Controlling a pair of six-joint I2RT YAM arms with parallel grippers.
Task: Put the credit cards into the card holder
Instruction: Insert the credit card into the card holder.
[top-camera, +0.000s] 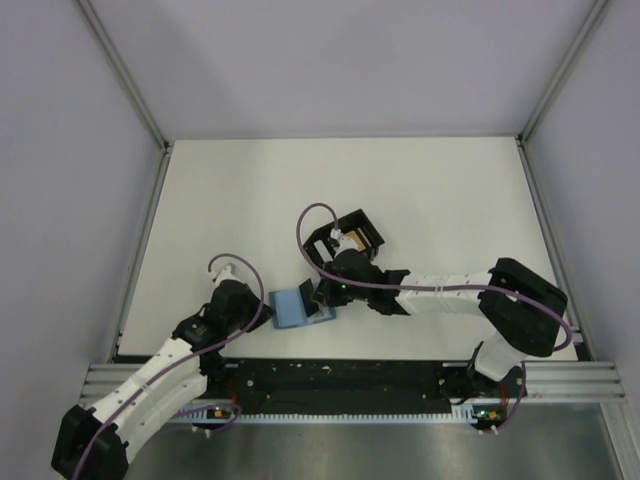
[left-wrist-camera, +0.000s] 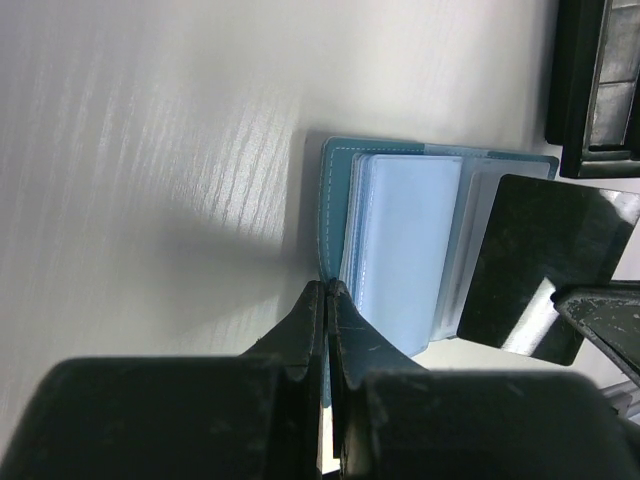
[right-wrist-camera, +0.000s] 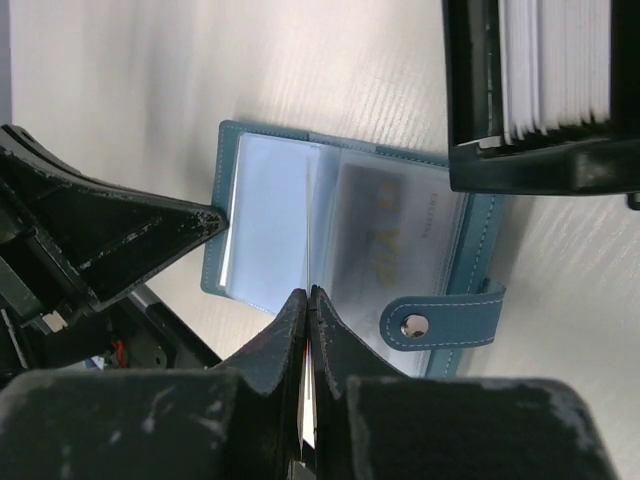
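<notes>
The teal-blue card holder (top-camera: 292, 308) lies open on the table, its clear sleeves showing (left-wrist-camera: 400, 240). One sleeve holds a silvery card with gold lettering (right-wrist-camera: 385, 240). My left gripper (left-wrist-camera: 327, 287) is shut on the holder's left cover edge; it also shows in the top view (top-camera: 268, 303). My right gripper (right-wrist-camera: 308, 293) is shut on a shiny card, edge-on to its own camera. In the left wrist view that card (left-wrist-camera: 540, 262) looks dark and stands tilted over the holder's right half. The right gripper is at the holder's right side (top-camera: 322, 297).
A black open-topped tray (top-camera: 352, 236) with a stack of white cards (right-wrist-camera: 555, 70) stands just behind the holder. The holder's snap strap (right-wrist-camera: 440, 318) lies folded in over its right half. Aluminium rails frame the white table (top-camera: 450, 200).
</notes>
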